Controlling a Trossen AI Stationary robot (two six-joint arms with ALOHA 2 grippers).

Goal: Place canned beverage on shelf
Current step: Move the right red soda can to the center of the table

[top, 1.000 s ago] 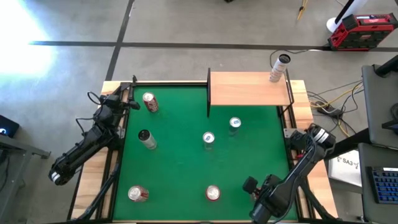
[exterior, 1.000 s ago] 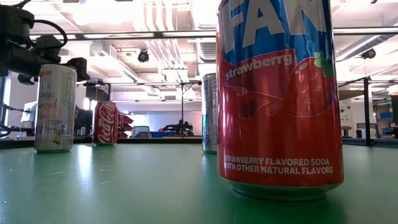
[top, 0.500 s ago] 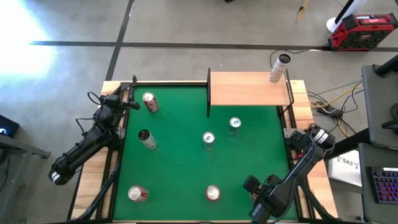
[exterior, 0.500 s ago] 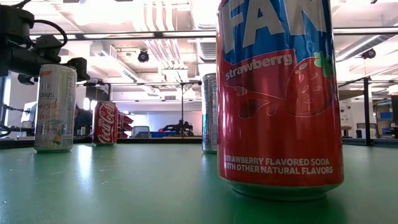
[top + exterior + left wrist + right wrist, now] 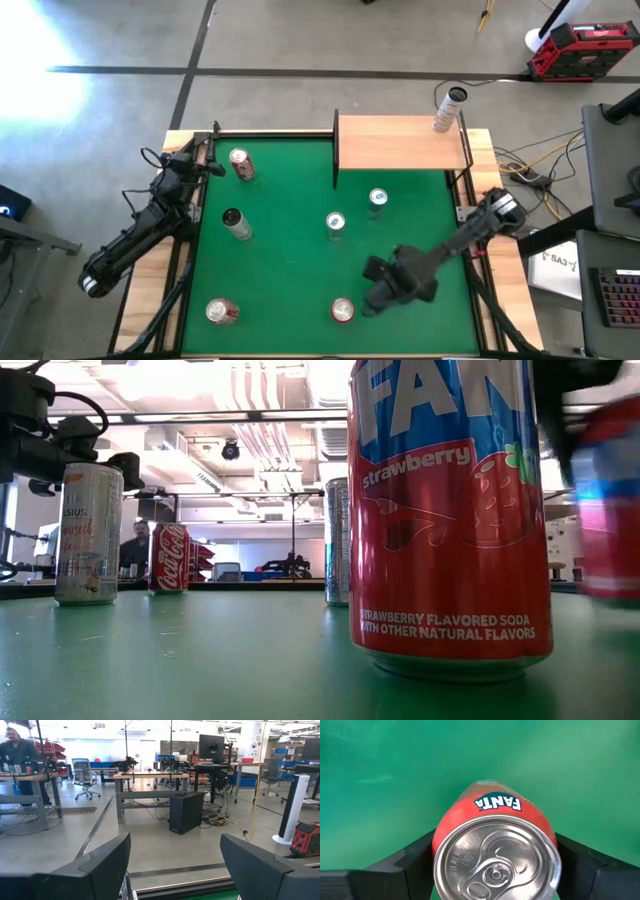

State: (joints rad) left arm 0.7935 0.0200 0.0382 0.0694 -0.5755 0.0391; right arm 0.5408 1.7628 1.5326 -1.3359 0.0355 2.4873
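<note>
- The red Fanta strawberry can [image 5: 495, 855] stands upright on the green felt table [image 5: 290, 270], near its front edge
- The right gripper [image 5: 372, 297] holds another Fanta can, one dark finger [image 5: 405, 865] on each side, clamped or nearly so, likely for lifting
- The light tan wooden shelf [image 5: 395, 142] lies at the far edge, one tall pale can [image 5: 447, 110] already there
- The left gripper [image 5: 212, 150] waits part open at the far-left corner
</note>
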